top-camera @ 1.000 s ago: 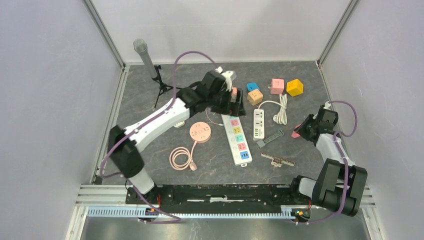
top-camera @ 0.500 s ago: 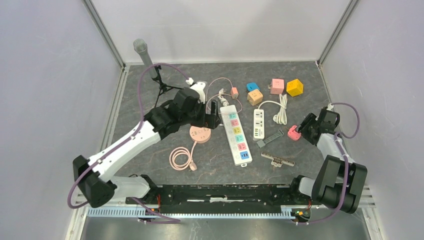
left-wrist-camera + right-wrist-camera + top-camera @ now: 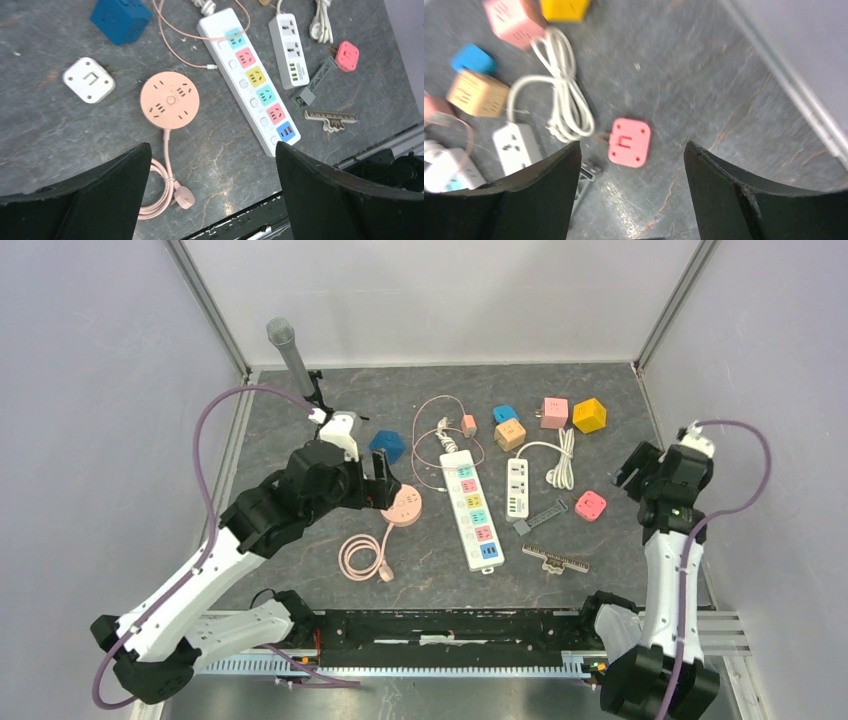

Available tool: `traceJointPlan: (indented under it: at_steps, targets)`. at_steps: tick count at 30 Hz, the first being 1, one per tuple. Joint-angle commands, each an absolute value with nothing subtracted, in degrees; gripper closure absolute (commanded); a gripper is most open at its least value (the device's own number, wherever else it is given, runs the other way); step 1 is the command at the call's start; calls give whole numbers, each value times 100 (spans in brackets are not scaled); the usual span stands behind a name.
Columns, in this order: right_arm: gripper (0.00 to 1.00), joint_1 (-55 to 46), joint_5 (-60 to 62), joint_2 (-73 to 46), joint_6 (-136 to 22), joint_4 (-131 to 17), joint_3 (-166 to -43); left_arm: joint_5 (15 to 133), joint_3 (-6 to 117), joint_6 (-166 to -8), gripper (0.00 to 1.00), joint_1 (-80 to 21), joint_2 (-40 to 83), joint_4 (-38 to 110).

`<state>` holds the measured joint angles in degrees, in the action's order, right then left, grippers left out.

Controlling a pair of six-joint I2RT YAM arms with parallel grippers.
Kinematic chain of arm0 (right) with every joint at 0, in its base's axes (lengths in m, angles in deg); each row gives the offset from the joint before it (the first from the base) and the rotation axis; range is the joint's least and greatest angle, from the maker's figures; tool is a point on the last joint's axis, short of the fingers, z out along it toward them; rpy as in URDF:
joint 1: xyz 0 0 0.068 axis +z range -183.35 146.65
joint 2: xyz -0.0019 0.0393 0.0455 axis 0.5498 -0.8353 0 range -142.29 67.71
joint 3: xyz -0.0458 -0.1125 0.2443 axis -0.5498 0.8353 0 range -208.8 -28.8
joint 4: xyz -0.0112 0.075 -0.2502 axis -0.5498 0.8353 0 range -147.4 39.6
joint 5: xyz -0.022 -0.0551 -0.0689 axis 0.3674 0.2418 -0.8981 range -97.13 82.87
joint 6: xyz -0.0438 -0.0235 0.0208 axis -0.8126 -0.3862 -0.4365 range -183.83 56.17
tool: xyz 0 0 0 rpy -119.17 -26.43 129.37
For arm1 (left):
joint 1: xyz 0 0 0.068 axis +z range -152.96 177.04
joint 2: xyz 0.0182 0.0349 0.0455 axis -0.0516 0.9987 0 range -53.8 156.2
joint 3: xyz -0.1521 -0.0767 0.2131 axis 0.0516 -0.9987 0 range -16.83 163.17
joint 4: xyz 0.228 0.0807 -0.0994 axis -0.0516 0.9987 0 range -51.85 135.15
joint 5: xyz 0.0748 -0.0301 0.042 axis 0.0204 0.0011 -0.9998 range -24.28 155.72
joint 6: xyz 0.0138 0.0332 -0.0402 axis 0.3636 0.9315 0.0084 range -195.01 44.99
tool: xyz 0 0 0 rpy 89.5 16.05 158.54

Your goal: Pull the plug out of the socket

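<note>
The pink square plug [image 3: 590, 505] lies loose on the table, right of the white power strip [image 3: 472, 510] with coloured sockets and apart from it. In the right wrist view the plug [image 3: 629, 142] lies flat below my right gripper [image 3: 630, 150], whose jaws stand wide and hold nothing. Seen from above, the right gripper [image 3: 638, 468] hangs up and to the right of the plug. My left gripper [image 3: 383, 480] hovers open over the round pink socket [image 3: 170, 100], left of the strip [image 3: 250, 80], empty.
A small white strip [image 3: 517, 488] with a coiled cable [image 3: 560, 460] lies by the long one. Coloured cube adapters [image 3: 553, 411] stand at the back. A blue cube [image 3: 386, 444], white adapter [image 3: 89, 80], microphone stand [image 3: 295, 360] and grey comb [image 3: 555, 559] lie around.
My right gripper opened, let go of the pink plug and lifted away to the right. The left arm drew back from the strip's far end toward the left.
</note>
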<state>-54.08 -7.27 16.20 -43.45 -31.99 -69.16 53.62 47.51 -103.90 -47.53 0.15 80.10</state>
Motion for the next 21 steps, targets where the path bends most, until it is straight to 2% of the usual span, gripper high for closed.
traceJointPlan:
  at_steps: [1, 4, 9, 13, 21]
  targets:
    - [20, -5328, -1055, 2172, -4590, -2386, -8324, 4524, 5502, -10471, 0, -4725, -272, 8477]
    - [15, -5229, -1022, 2311, -4493, -2087, -8976, 4116, 6100, -10326, 0, -4723, -280, 8859]
    - [2, -5067, -951, 2452, -4601, -2007, -9675, 3565, 7193, -10084, 0, -4725, -230, 9582]
    - [2, -5010, -1026, 2520, -4678, -1855, -10241, 2966, 7644, -10105, 0, -4725, -536, 9805]
    - [2, -4669, -2415, 2662, -4779, -1478, -11643, 2199, 7757, -10162, 0, -4725, -1108, 9816]
